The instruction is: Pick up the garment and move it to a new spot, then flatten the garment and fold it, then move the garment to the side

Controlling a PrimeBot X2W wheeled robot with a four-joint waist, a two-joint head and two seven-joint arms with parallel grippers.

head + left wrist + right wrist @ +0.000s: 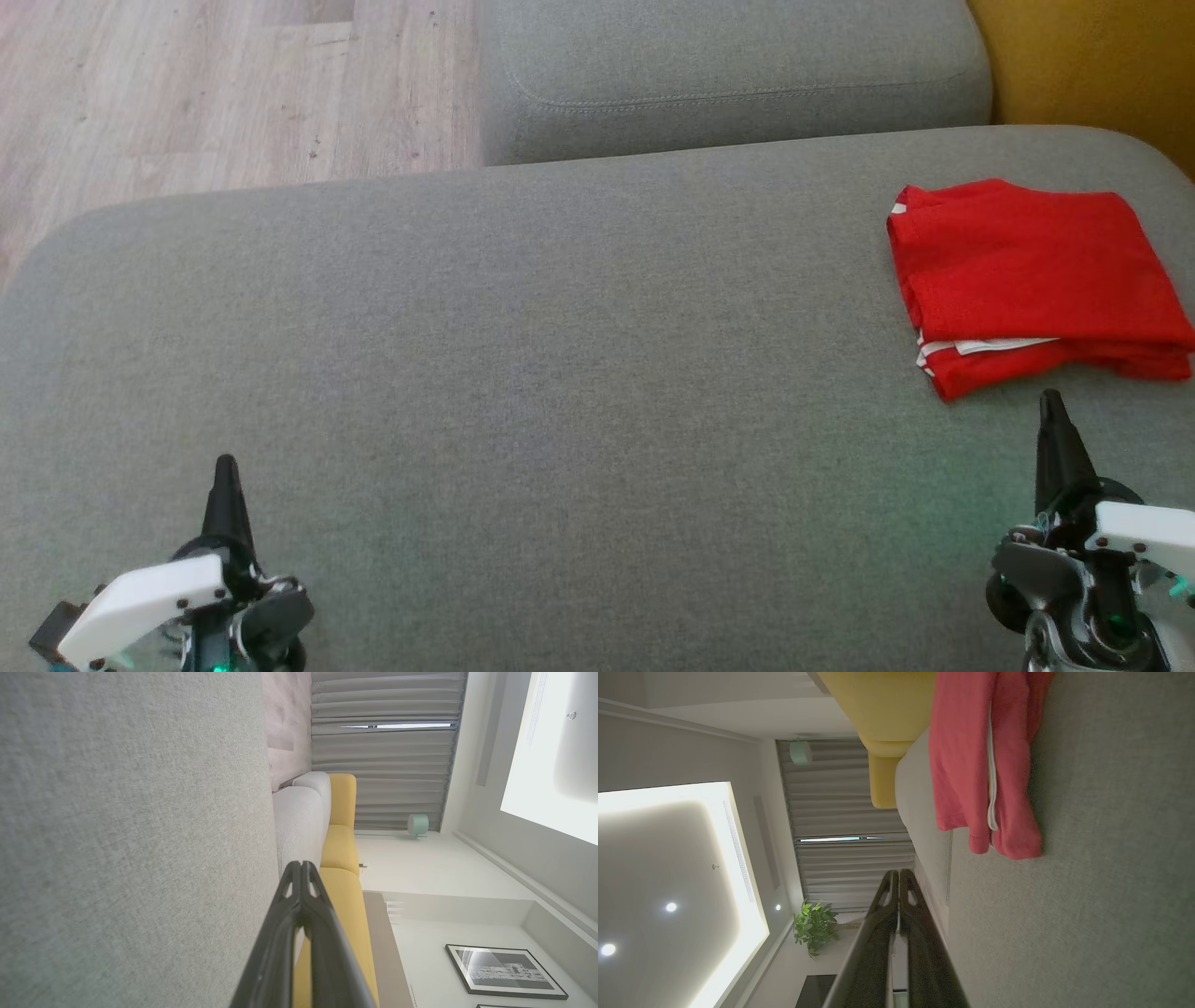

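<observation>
The left hand [225, 467] sits at 7 o'clock in the head view. Its two long dark fingers [227, 509] are pressed together into one tapering black spike aimed at 12 o'clock, pinching nothing. A smooth white plastic shell covers the joint behind them. In the left wrist view the slotted tips meet beside the cushion [131, 835].

The right hand [1052, 401] sits at 4 o'clock. It is likewise pressed together and empty, a slim dark cone rising from a grey and white housing with a green glow.

Near its tip, toward 12 o'clock and apart from it, lies the garment [1027, 280]. It is bright red cloth with thin white trim, folded into a rough rectangle of several layers. The stacked edges and white strips show along its near side. It rests at 3 o'clock on the cushion, near the right rim.

The cushion is broad and flat with rounded corners, covered in fine-grained grey woven fabric. At 12 o'clock a second cushion [728, 75] of the same fabric carries a stitched seam. Pale wood-grain floor [187, 93] shows at 10 o'clock, and yellow upholstery [1092, 56] at 1 o'clock.
</observation>
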